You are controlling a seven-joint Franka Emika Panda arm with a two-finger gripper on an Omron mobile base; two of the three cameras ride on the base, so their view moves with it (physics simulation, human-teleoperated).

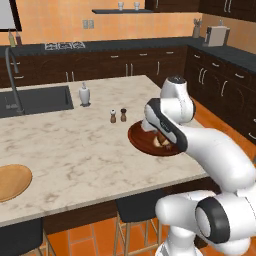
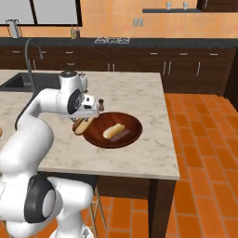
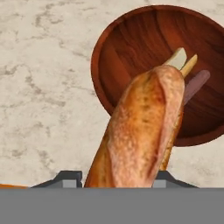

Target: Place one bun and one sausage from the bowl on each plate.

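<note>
Gripper (image 3: pixel 114 177) closed on a bun (image 3: pixel 142 131): hand view has the golden split bun standing up between the two dark fingertips (image 3: pixel 68 177), jaws pressed on either side. In the right base view that bun (image 2: pixel 80 126) hangs under the hand at the left rim of the bowl (image 2: pixel 132 135), lifted off the counter (image 2: pixel 139 93). Bowl is dark red-brown wood near the counter's front right corner, with a second bun (image 2: pixel 114 130) and a sausage (image 2: pixel 122 135) lying side by side inside. Tan wood plate (image 1: pixel 12 181) sits well apart at the far left edge. Behind the bowl, two small shakers (image 1: pixel 118 115), then a white dispenser bottle (image 1: pixel 84 94) by the sink (image 1: pixel 35 100).
</note>
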